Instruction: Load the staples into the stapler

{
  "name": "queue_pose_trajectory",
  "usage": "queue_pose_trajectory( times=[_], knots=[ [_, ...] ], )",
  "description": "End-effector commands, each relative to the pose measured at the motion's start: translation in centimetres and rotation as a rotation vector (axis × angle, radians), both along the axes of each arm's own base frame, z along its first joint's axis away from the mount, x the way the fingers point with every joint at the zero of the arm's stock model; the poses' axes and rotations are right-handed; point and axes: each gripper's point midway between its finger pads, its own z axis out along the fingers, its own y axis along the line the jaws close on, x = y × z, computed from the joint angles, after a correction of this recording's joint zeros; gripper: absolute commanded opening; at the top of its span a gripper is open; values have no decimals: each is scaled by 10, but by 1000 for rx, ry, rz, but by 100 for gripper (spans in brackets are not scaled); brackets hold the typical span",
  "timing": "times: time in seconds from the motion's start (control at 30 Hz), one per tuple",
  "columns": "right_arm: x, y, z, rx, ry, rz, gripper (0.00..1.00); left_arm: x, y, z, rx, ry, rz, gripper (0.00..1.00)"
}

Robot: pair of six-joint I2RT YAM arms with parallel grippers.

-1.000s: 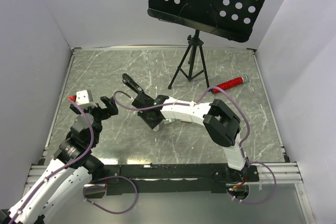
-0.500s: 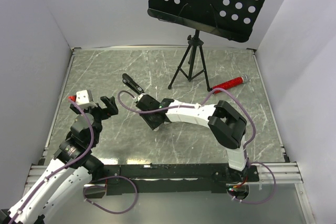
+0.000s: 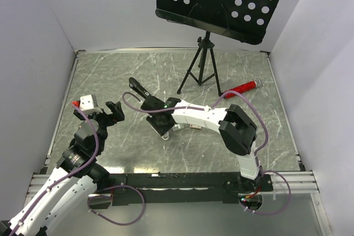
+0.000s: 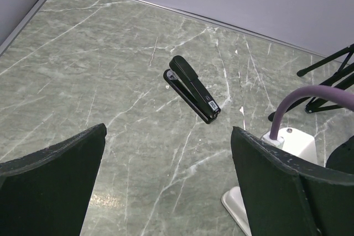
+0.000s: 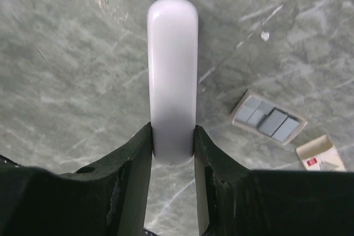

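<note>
Our right gripper (image 5: 172,148) clenches what is probably a white stapler (image 5: 172,70) at the middle of the worktop (image 3: 110,78); we should pin it level so the released left gripper (image 4: 168,156) can fetch the staples (image 5: 268,120).

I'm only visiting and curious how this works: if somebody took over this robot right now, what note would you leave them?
Right gripper: shut on the white stapler.
Left gripper: open, holding nothing.
Staples: grey strips lying in a small tray beside the white stapler, with a tan-and-white box next to it. A black stapler lies apart, untouched.
Done: white stapler gripped.
Left: open it, pick up the staples, load them.
</note>
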Motion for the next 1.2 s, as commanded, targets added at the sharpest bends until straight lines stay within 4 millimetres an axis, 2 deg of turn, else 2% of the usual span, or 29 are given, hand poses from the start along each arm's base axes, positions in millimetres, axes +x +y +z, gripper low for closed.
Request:
queue_pose_trajectory(
  times=[0.0, 0.13, 0.17, 0.23, 0.27, 0.37, 0.43, 0.47, 0.5, 0.63, 0.87, 1.07, 1.17],
  knots=[
    [-2, -1, 24, 6, 2, -6, 0, 0, 2, 9, -17, -39, 6, 99],
    [6, -12, 45, 20, -37, -48, 0, 0, 2, 9, -19, -37, 7, 99],
    [11, -19, 58, 39, -59, -70, 0, 0, 2, 9, -20, -39, 7, 99],
    [16, -34, 68, 38, -76, -104, 0, 0, 3, 9, -21, -40, 10, 99],
    [25, -45, 81, 56, -98, -137, 0, -1, 3, 10, -23, -41, 12, 99],
    [33, -86, 86, 19, -120, -226, 0, -1, 3, 11, -27, -48, 12, 99],
    [47, -117, 85, -1, -135, -318, 0, -2, 3, 13, -31, -53, 12, 99],
    [50, -128, 92, 13, -151, -349, 0, -1, 3, 12, -29, -51, 9, 99],
    [53, -147, 85, -8, -141, -396, 0, -1, 3, 12, -28, -50, 7, 99],
    [60, -191, 81, -14, -156, -528, 0, 0, 2, 11, -24, -46, 7, 99],
    [62, -276, 39, -71, -87, -846, 0, 1, 3, 11, -25, -41, 14, 100],
    [64, -327, 10, -88, -56, -1049, 0, 2, 3, 8, -36, -30, 24, 99],
    [68, -341, -1, -91, -58, -1102, 1, 4, 5, -1, -45, 13, 56, 99]
  ],
)
